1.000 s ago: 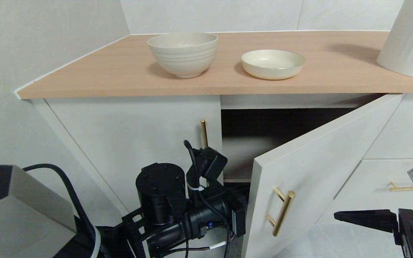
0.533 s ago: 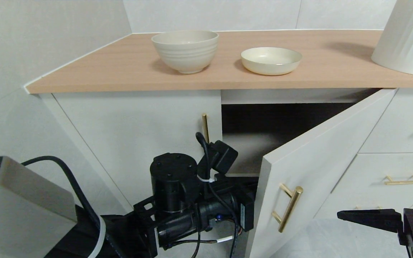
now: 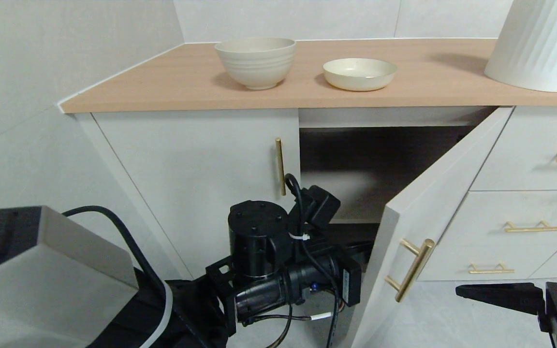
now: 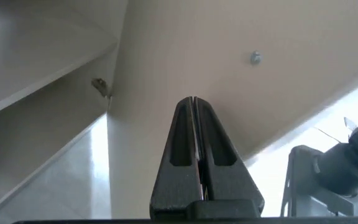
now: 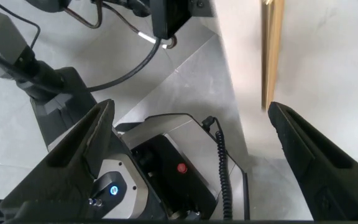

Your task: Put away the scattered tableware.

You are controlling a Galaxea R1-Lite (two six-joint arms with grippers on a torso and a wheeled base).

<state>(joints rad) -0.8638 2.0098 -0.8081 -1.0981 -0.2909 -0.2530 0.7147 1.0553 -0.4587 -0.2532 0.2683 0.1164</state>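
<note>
A deep cream bowl (image 3: 256, 62) and a shallow cream dish (image 3: 359, 73) stand side by side on the wooden countertop (image 3: 162, 87). Below them a white cabinet door (image 3: 438, 208) with a gold handle (image 3: 411, 268) hangs partly open. My left arm (image 3: 288, 280) is low in the opening, behind the door's edge. Its gripper (image 4: 193, 102) is shut, empty, with the tips close to the door's inner face. My right gripper (image 5: 190, 106) is open and empty, low beside the door handle (image 5: 272, 50); one finger (image 3: 496, 293) shows at the lower right.
A tall white ribbed container (image 3: 539, 43) stands at the right end of the countertop. Drawers with gold handles (image 3: 532, 226) lie right of the open door; a closed door with a gold handle (image 3: 280, 166) lies left. The cupboard interior (image 3: 375, 159) is dark.
The camera has drawn back and the whole picture has shifted. The cabinet door has swung wider open, with my left arm moving right alongside its edge. The right gripper has stayed put.
</note>
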